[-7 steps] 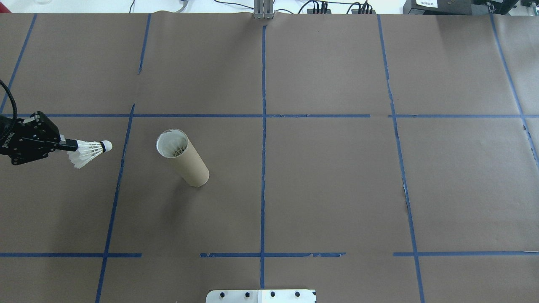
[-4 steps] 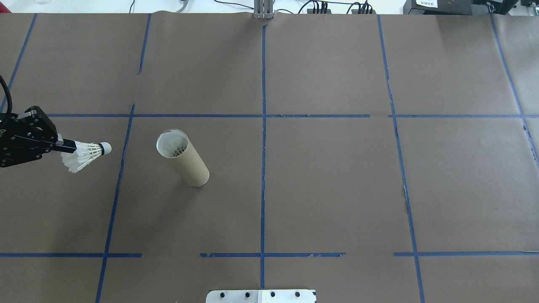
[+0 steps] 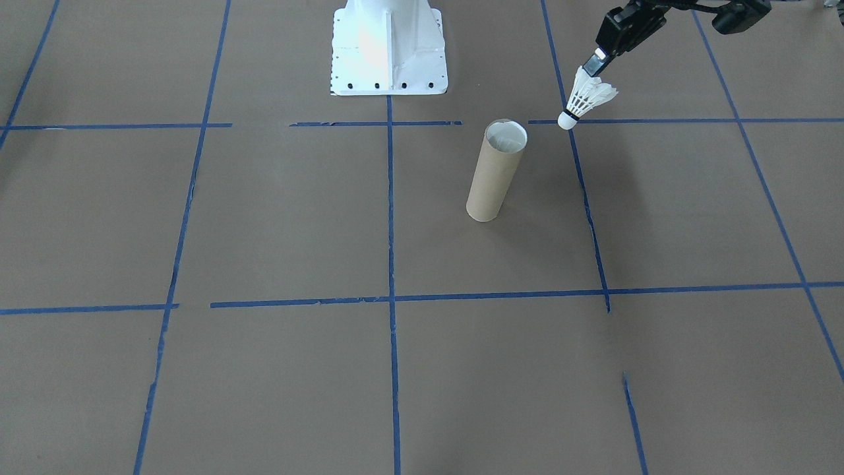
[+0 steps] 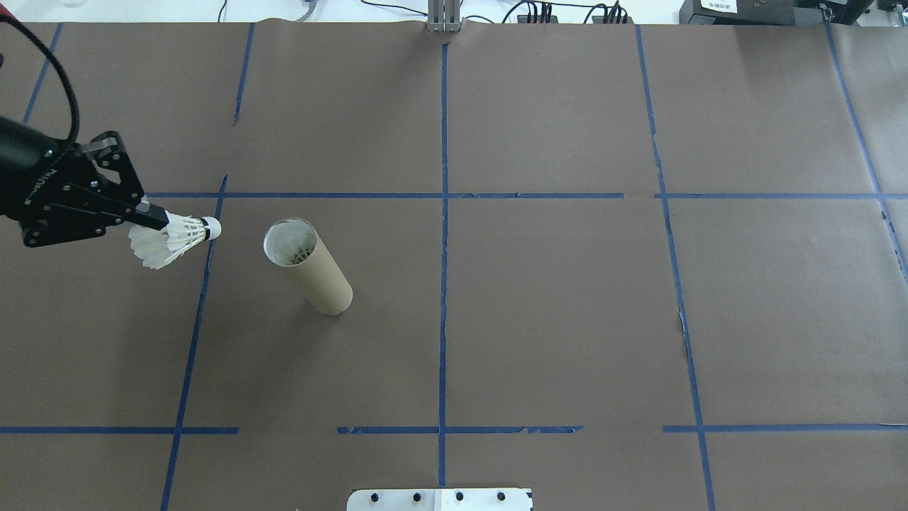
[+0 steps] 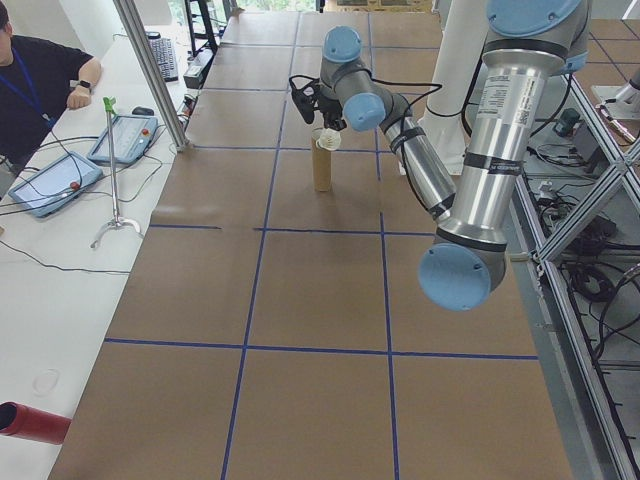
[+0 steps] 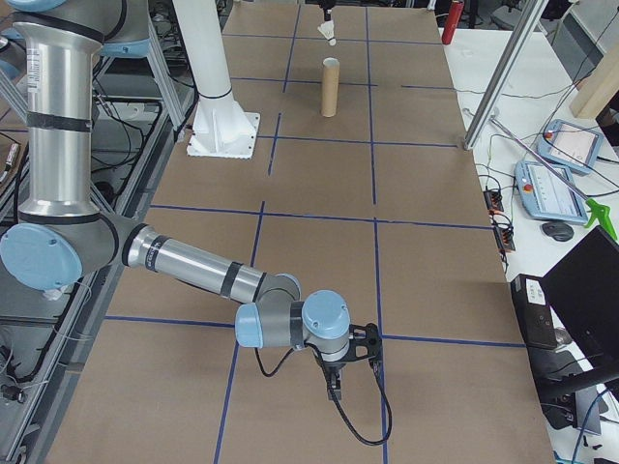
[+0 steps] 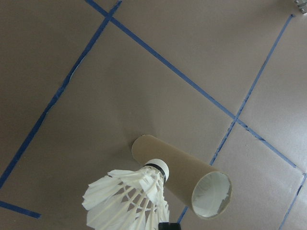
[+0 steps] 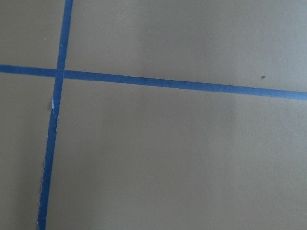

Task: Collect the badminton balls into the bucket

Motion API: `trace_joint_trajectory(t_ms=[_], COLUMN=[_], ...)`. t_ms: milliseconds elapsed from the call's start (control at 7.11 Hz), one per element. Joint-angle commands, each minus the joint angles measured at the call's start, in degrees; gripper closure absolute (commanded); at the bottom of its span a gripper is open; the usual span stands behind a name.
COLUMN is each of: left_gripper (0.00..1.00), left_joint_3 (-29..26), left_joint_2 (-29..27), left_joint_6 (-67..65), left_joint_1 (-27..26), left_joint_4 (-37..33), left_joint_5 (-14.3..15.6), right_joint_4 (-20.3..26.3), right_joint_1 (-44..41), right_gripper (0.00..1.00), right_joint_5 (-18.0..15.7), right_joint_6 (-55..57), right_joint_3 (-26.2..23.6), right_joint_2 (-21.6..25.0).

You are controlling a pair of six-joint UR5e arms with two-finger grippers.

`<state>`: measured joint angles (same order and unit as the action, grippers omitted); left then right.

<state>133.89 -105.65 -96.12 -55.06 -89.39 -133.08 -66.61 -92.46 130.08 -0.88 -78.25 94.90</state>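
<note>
Carrying the shuttlecock (image 4: 174, 239) toward the tube (image 4: 308, 266) is the step in hand, and doing it well is a matter of getting the cork end centred over the open mouth before letting go. The table (image 4: 567, 319), covered in brown paper with blue tape lines, is showing in every view. The tube is standing upright left of centre in the overhead frame, and feathers are showing inside its pale mouth, so it seems to be holding at least one shuttlecock already. The left gripper (image 4: 145, 214) is coming in from the left edge of that frame, its jaws pinched tight on the feather skirt, cork tip pointing toward the tube but short of it. Since the mouth is barely wider than the skirt, I judge the wrist should tilt the cork downward and align it squarely first; a skewed drop could catch on the rim.

The front-facing view is showing the shuttlecock (image 3: 583, 99) hanging above the tube's top, a height the overhead view is hiding. The left wrist view is showing the tube's mouth (image 7: 211, 195) offset to the lower right of the cork. The right gripper is appearing only in the side view, with nothing in its jaws.
</note>
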Motion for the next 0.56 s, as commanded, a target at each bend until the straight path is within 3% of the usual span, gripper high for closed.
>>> trace_joint_trajectory(t_ms=[0, 141, 422], left_gripper=[1.0, 1.0, 1.0], left_joint_3=[-0.47, -1.43, -6.16], left_joint_2=[-11.2, -15.16, -20.45], left_joint_6=[0.41, 0.67, 0.67], left_joint_1=[2.83, 4.42, 7.76], left_joint_4=[15.67, 21.31, 26.53], left_joint_5=[3.86, 5.8, 9.32], right_joint_4=[-4.71, -8.49, -8.88], right_joint_1=[0.0, 0.0, 0.0], right_gripper=[0.0, 0.0, 0.0], right_joint_5=[0.08, 0.08, 0.26], right_joint_6=[-0.08, -0.17, -0.35], right_joint_3=[0.12, 0.12, 1.08], right_joint_2=[-2.68, -4.53, -5.24])
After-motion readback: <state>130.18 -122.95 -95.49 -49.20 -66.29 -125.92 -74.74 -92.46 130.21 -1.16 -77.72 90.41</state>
